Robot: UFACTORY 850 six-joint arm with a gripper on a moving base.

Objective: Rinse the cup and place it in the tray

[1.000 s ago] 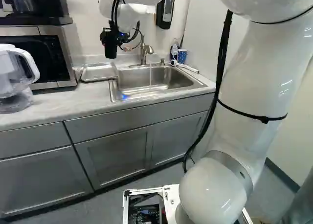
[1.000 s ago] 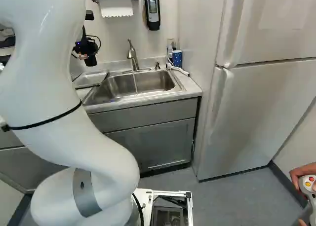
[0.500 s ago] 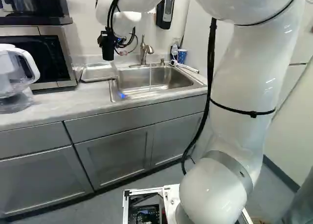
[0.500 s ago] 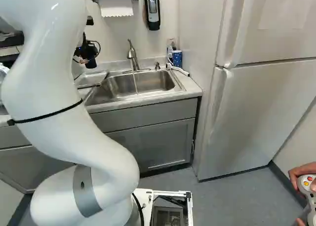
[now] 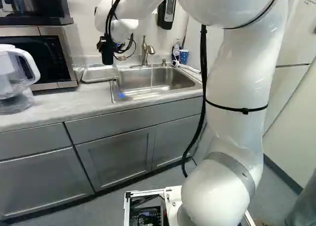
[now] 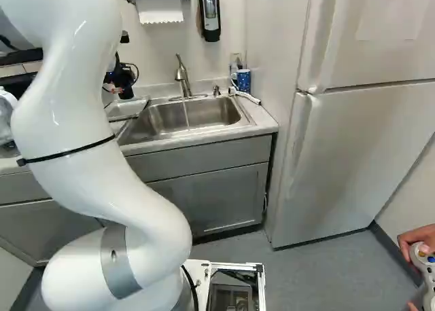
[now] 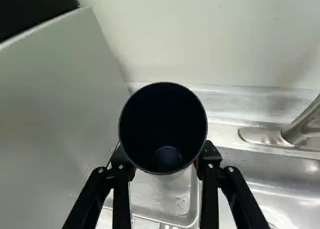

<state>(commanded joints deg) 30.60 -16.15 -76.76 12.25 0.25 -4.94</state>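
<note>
We see end effector (image 5: 105,43) parted cup-wide, closed on dark cup (image 7: 163,119) | cup raised near tray (image 5: 98,79), left of sink (image 5: 168,79) | our arm's moved left and lower, cup with it

Glossy white arm (image 5: 247,75), bulbous joint (image 5: 212,196), dangling black cable (image 5: 203,58), thin black strap (image 5: 244,110), smooth grey band (image 6: 119,262)
</note>
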